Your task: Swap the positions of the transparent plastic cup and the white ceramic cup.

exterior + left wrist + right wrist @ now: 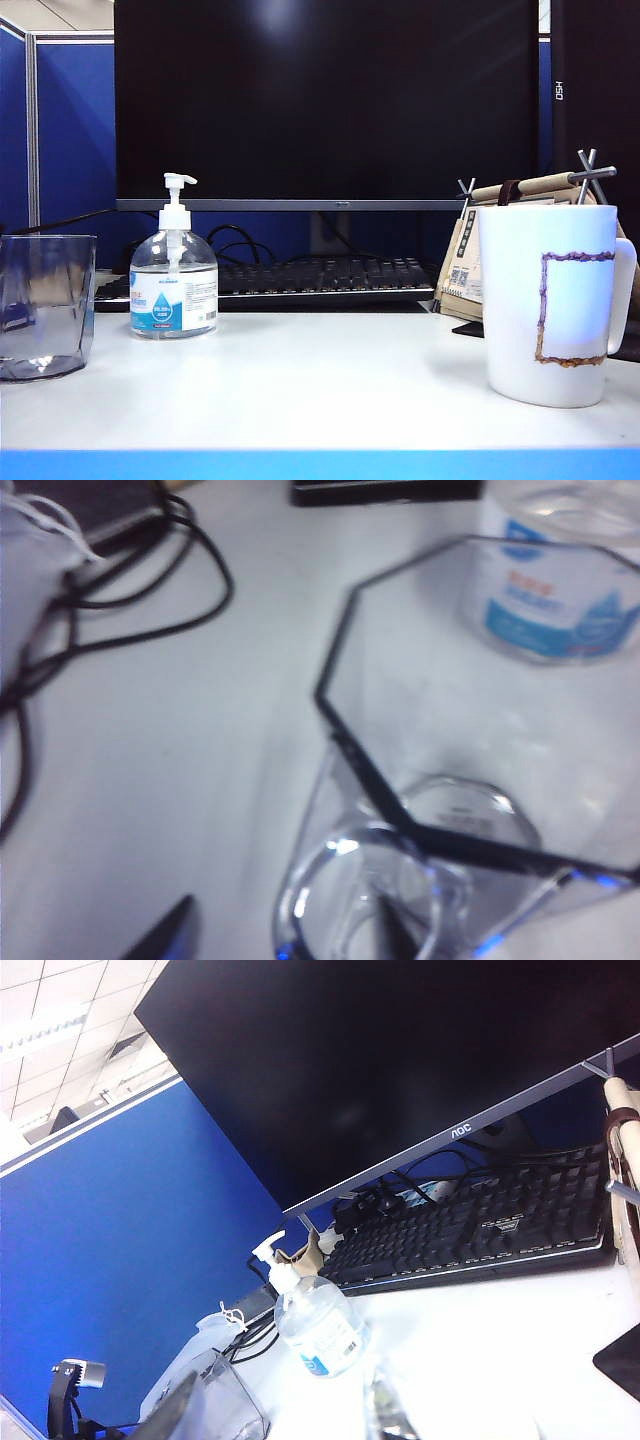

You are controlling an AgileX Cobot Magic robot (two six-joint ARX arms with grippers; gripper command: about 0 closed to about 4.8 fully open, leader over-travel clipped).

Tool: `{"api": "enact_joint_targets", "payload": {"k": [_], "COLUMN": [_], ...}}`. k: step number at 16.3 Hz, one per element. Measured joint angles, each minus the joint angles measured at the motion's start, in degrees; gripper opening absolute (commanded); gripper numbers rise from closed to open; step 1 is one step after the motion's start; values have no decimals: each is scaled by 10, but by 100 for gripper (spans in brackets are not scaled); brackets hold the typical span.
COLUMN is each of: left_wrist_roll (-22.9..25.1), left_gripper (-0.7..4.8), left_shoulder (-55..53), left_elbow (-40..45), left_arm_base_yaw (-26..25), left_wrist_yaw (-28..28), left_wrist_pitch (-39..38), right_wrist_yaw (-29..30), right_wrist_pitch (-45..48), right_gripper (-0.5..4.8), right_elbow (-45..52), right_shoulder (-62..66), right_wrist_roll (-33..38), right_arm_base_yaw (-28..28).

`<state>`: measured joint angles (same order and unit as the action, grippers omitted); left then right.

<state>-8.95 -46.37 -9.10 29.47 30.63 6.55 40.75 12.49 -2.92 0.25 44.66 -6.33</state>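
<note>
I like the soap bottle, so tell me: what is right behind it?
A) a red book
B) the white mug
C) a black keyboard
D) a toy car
C: in the exterior view the pump bottle stands in front of the black keyboard, and the right wrist view shows the same; the white ceramic cup stands far off on the other side of the table.

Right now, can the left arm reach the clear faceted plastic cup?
Probably yes. The left arm's fingers are at the clear faceted plastic cup; nothing blocks them. The right arm's fingers stand open, away from it.
</note>
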Motion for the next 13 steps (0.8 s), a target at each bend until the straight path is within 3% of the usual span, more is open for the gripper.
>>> {"api": "enact_joint_targets", "payload": {"k": [2,4,8,10,13], "left_wrist_roll": [19,28,29,30,29], "left_gripper": [230,168,161,107,57], "left_shoulder": [-1,-4,-4,-4,-4], "left_elbow": [0,0,0,0,0], "left_arm_base_yaw": [0,0,-10,-45,-142], "left_wrist_yaw": [0,3,17,9,-84], "left_wrist_pitch": [1,1,3,5,14], "right_wrist_yaw": [0,0,11,15,15], "right_wrist_pitch": [0,0,0,1,1], "right_gripper": [208,208,208,208,208], "right_elbow": [0,0,0,0,0], "right_shoulder": [0,0,0,0,0], "right_wrist_roll": [0,0,-1,-1,-1], "right_arm_base_yaw": [0,0,0,0,0]}}
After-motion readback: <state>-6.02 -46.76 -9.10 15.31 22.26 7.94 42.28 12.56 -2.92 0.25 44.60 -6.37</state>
